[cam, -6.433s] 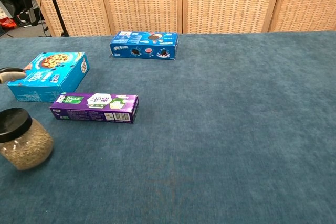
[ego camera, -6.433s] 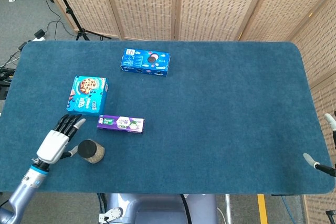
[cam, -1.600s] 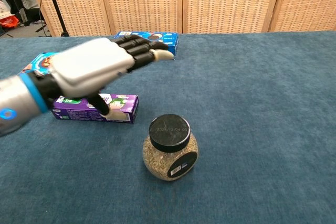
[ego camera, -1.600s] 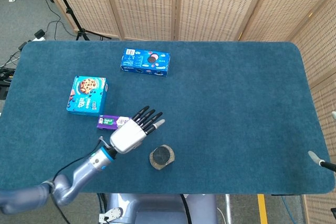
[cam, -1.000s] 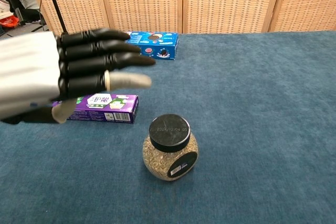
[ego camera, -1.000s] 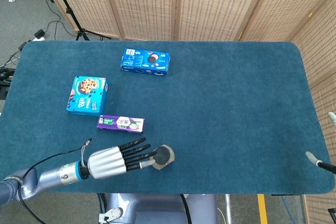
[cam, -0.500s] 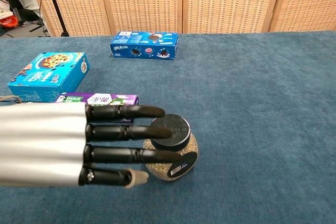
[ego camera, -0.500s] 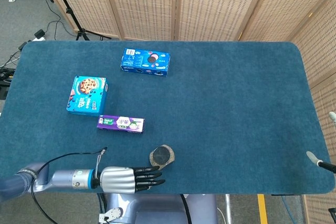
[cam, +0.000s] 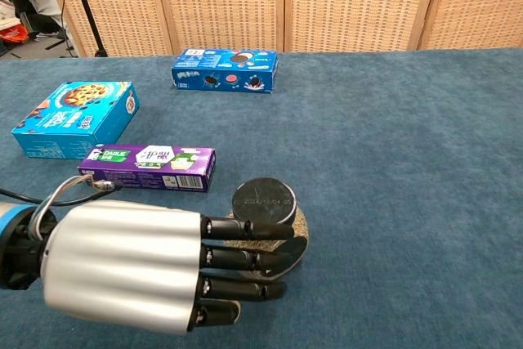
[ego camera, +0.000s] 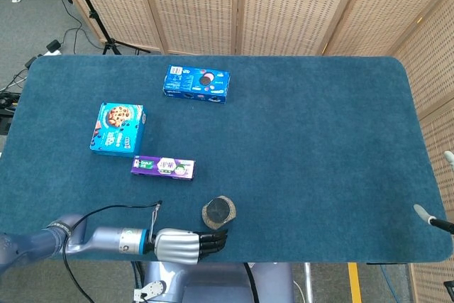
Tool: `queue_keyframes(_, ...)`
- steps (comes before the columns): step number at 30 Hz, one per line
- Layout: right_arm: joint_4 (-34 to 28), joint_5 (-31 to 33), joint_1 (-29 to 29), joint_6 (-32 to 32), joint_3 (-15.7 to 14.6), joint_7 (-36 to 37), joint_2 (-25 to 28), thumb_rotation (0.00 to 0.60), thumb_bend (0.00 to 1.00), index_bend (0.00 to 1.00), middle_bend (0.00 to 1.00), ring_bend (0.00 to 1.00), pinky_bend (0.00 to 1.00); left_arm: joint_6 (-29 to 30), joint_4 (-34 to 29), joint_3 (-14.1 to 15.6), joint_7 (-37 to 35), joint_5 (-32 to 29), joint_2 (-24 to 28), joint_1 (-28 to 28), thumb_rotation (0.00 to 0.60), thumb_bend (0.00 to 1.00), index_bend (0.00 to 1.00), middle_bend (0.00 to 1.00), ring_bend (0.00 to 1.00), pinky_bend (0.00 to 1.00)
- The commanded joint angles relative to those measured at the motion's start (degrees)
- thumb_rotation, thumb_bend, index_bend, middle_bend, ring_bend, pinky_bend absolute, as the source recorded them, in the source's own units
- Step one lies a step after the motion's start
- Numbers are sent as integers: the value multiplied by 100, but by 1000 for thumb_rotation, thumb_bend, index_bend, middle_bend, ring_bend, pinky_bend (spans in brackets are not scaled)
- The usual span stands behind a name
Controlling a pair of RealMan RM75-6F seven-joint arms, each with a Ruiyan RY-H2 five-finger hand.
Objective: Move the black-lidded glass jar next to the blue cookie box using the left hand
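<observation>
Jar position: the black-lidded glass jar (ego camera: 218,212) stands upright on the worktop (ego camera: 305,140), near its front edge, just in front of the purple box (ego camera: 162,167) and well apart from both blue boxes.
Left robot hand: the left robot hand (cam: 155,269) lies at the jar's near side, fingers (cam: 249,229) curling toward it and close together; whether they touch the glass, I cannot tell.
Right robot hand: only a sliver of the right robot hand (ego camera: 430,219) shows at the worktop's right edge; its pose cannot be told.
Tipping risk: the jar is round and top-heavy looking; a push from the fingertips could topple or roll it.
Target risk: two blue cookie boxes lie here, one with chip cookies (ego camera: 118,128), one with sandwich cookies (ego camera: 196,83); choosing wrongly is possible.
Path risk: the purple box lies between jar and boxes and could be knocked.
</observation>
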Motion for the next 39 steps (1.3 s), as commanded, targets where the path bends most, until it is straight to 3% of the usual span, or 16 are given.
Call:
queue_keyframes(1,5,34,1,-9,13,13,1,600,0,0,0,0,0,-687,-189,-70,496,-82,-14,-228,600,1000,589,283,171,134)
queue_keyframes(7,25,75,13,-53,26,63,13,600,0,0,0,0,0,-1214,-579,-243,827,-380,70,-391,600,1000,589,284,171,134)
queue_keyframes(16,50,125,19,-91,40,106,20,600,0,0,0,0,0,-1744,-582,-595,1144,-926,-55,-537,600,1000,589,284,171,134)
queue_keyframes(39,96,215,39,-195,69,251,57,600,0,0,0,0,0,-2198,-97,-1146,1613,-2154,-430,-660,600,1000,589,283,169,134)
